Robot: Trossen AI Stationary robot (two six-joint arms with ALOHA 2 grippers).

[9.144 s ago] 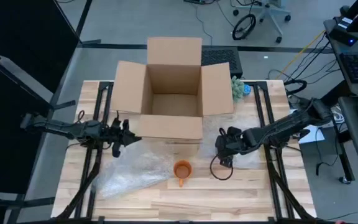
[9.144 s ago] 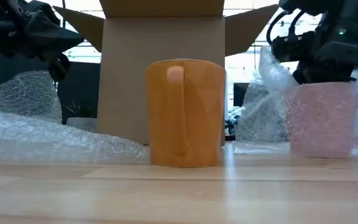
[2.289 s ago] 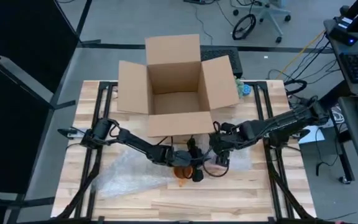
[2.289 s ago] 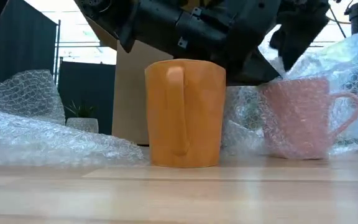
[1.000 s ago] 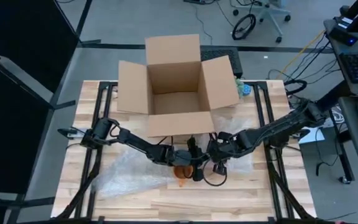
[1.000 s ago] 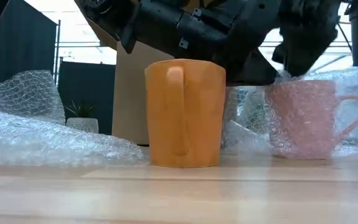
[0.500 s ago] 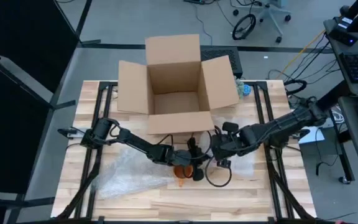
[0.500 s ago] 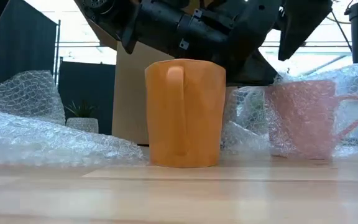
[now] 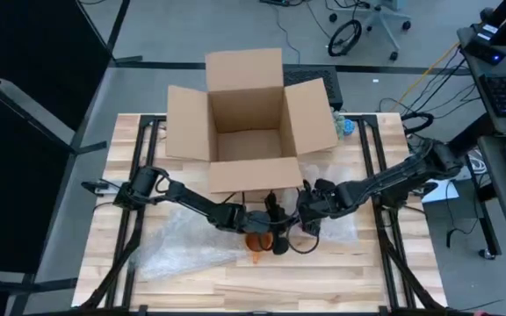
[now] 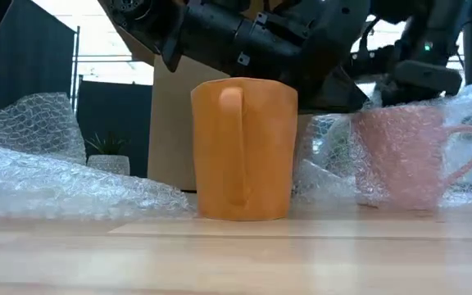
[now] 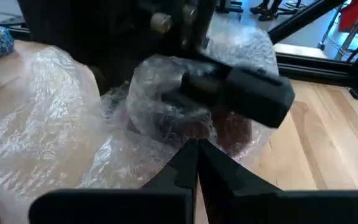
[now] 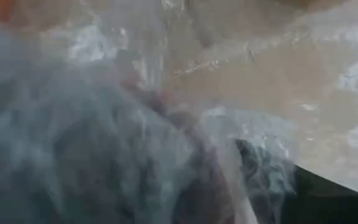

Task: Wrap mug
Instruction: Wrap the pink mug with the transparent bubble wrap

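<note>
Facing one open cardboard box [image 9: 246, 114] and two bubble wrap sheets [image 9: 187, 241], I count two mugs: one orange mug [image 10: 244, 147], one pink mug [image 10: 404, 156] seemingly wrapped. My left gripper [image 11: 196, 148] is pinched closed; my right gripper [image 9: 310, 219] I cannot tell.

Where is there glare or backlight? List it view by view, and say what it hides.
Low view: bright windows behind the cardboard box leave the arm over the orange mug a dark silhouette. Left wrist view: white glints on the bubble wrap veil the pink mug. Right wrist view: wrap fills almost the whole picture. High view: even light, no glare.
</note>
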